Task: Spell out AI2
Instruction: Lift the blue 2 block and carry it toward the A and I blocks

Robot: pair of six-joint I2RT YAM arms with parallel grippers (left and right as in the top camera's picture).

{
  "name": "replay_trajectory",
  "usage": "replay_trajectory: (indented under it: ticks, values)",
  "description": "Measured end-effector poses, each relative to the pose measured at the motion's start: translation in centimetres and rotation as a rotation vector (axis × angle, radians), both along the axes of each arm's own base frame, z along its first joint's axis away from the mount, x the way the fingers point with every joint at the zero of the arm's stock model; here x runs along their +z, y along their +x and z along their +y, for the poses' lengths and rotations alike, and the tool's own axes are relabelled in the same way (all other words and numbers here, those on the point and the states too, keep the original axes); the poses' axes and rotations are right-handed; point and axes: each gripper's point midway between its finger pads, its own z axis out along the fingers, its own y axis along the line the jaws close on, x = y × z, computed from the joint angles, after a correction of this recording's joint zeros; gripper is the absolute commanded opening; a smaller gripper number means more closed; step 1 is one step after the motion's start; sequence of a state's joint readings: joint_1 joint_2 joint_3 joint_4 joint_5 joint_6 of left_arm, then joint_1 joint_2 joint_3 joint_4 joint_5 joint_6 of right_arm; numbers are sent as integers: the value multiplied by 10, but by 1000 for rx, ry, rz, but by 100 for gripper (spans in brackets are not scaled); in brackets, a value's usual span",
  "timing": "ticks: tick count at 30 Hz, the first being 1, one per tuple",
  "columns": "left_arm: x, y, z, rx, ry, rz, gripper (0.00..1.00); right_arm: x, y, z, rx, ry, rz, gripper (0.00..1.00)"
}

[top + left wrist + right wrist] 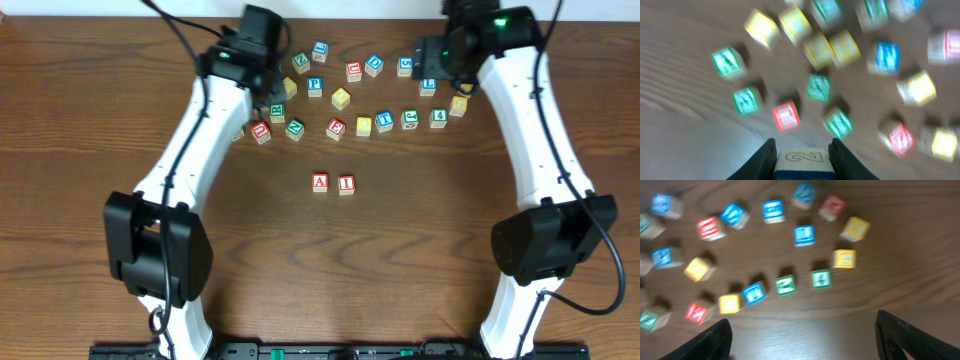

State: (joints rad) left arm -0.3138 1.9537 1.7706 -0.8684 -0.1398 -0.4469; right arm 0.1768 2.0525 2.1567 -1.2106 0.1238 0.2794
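Table (400,260): dk brown wood w/ streaky grain. Pale off-white band (100,8) beyond its far edge.

A cube (320,182) & I cube (346,184): red faces, wht letter.

2 cube (802,159): pale wood top face w/ dark-outlined 2, blue face below it.

Loose cubes (362,125): mix of green, blue, red & yellow faces, some w/ wht centres. Colours smeared by blur in both wrist views.

Arms (190,140): wht shells, blk joints, blk cables. Green light (500,18) on right arm.

Left gripper (803,148) & right gripper (802,337): blk fingers.
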Motion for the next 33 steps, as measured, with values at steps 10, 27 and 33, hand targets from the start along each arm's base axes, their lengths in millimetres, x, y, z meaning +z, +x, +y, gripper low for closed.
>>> replay_trajectory:
  ticks: [10,27,33]
  values:
    - [-11,-55,-81,-209,7,114,32,1,5,-88,-181,-7,-5,87]
    - [-52,-108,-199,-349,-93,69,32,-1,-2,-128,-263,-8,10,88]
    - [-99,-112,-205,-307,-66,142,32,-2,-4,-127,-261,-5,20,88]
